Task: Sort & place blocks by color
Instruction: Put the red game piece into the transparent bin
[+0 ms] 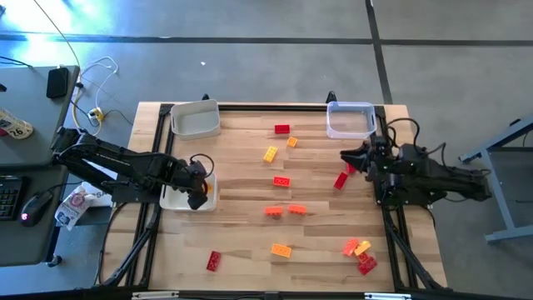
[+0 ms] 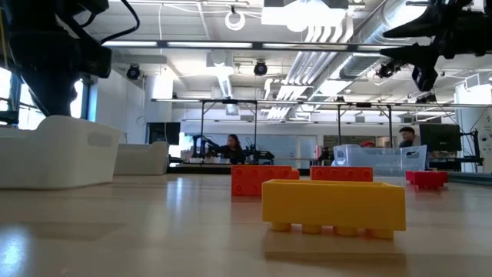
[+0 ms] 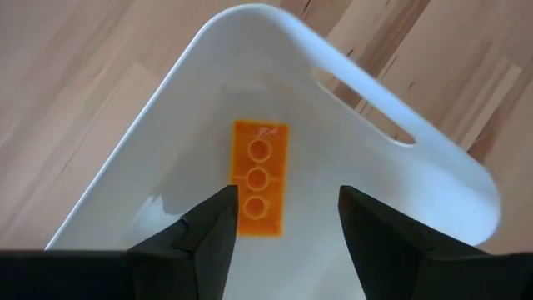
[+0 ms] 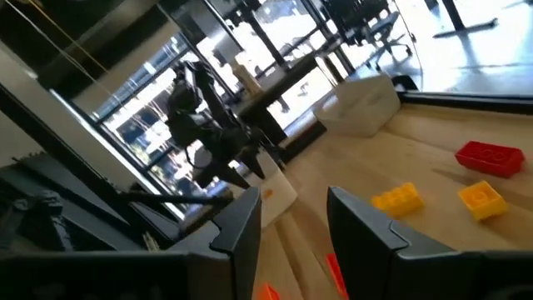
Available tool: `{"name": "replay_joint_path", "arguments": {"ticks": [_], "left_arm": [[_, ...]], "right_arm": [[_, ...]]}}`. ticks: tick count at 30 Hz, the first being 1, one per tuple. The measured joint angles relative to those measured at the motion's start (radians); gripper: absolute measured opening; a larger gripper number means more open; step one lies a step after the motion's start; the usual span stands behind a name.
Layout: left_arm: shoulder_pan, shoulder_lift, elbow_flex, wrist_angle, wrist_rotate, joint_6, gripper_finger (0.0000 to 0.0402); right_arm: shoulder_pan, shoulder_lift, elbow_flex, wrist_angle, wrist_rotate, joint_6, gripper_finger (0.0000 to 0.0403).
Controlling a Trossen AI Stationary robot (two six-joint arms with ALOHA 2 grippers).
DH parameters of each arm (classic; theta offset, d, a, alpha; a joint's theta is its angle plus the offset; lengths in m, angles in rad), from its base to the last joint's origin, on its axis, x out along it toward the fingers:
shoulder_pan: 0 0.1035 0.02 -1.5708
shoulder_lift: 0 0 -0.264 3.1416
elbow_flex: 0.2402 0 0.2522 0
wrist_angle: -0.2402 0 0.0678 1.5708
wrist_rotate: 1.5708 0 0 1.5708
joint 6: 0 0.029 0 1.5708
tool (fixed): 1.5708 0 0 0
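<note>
My left gripper hangs open, pointing steeply down, over a white tray at the table's left side. An orange block lies studs-down on the tray's floor, below the gap between the fingers and apart from them. My right gripper is held level and high at the table's right side, open, with nothing between its fingers. A red block shows just below it. More blocks lie loose on the wood: red, yellow, orange.
A second white tray stands at the far left and a clear tray at the far right. Loose blocks lie mid-table, near left and near right. A yellow block sits close to the low camera.
</note>
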Motion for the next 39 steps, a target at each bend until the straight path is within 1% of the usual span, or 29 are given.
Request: {"name": "replay_joint_path", "arguments": {"ticks": [4, 7, 11, 15, 20, 24, 29, 31, 36, 39], "left_arm": [[0.000, 0.000, 0.000, 0.003, 0.000, 0.000, 0.0195], [0.000, 0.000, 0.000, 0.002, 0.000, 0.000, 0.0195], [0.000, 0.000, 0.000, 0.002, -0.001, 0.000, 0.0195], [0.000, 0.000, 0.000, 0.002, -0.003, 0.001, 0.0195], [0.000, 0.000, 0.000, 0.001, -0.003, 0.002, 0.0195], [0.000, 0.000, 0.000, 0.001, -0.005, 0.002, 0.0195], [0.000, 0.000, 0.000, 0.001, -0.038, 0.002, 0.0195], [0.000, 0.000, 0.000, 0.001, -0.049, 0.002, 0.0195], [0.000, 0.000, 0.000, 0.001, -0.050, 0.002, 0.0195], [0.000, 0.000, 0.000, 0.001, -0.052, 0.002, 0.0195]], "right_arm": [[0.000, 0.081, 0.123, -0.192, 0.028, 0.038, 0.0124], [0.000, 0.162, 0.212, -0.324, 0.069, 0.156, 0.0124], [0.000, 0.279, 0.327, -0.474, 0.072, 0.294, 0.0124], [0.000, 0.395, 0.427, -0.590, 0.035, 0.431, 0.0124], [0.000, 0.532, 0.527, -0.652, -0.065, 0.453, 0.0124], [0.000, 0.634, 0.597, -0.719, -0.137, 0.378, 0.0124], [0.000, 0.736, 0.661, -0.850, -0.153, 0.219, 0.0124], [0.000, 0.771, 0.677, -0.885, -0.178, 0.148, 0.0124], [0.000, 0.855, 0.692, -0.907, -0.249, -0.034, 0.0124], [0.000, 0.911, 0.692, -0.906, -0.273, -0.117, 0.0124]]}}
